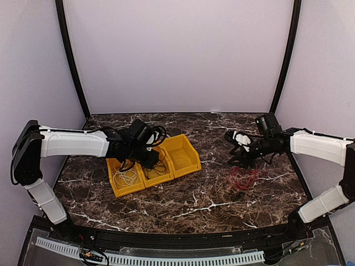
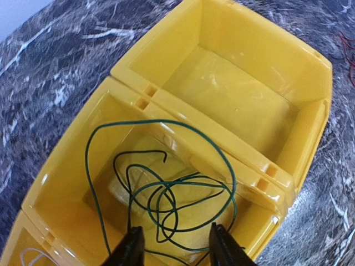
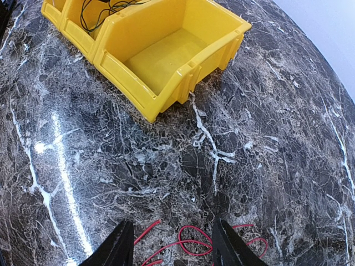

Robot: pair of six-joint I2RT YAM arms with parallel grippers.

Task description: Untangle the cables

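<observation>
Pale lilac walls (image 1: 177,55) close in the cell on three sides, with a black pole in each back corner. The worktop (image 1: 188,205) is dark marble streaked with white veins, glossy enough to throw back the light.

Three yellow bins stand touching in a slanted row left of centre. The left bin (image 1: 123,192) holds the white cable (image 1: 127,177), a loose scribble of loops. The middle bin (image 1: 158,180) holds the dark cable (image 2: 161,121), which looks greenish-black in the left wrist view. It has several overlapping loops on the bin floor, and one large loop reaches up to the wall next to the right bin (image 1: 183,158). The right bin's floor is bare.

The red cable (image 1: 242,178) lies on the open worktop well to the right of the bins, a small tangle of thin loops.

The left gripper (image 2: 176,235) hangs over the middle bin with its fingers partly open. The dark cable's lower loops run between the fingers, but whether any strand touches them cannot be told. The right gripper (image 3: 173,227) is raised well above the worktop, fingers also partly open and holding nothing. The red cable's nearest strands lie below and between the fingertips at the bottom edge of the right wrist view.
</observation>
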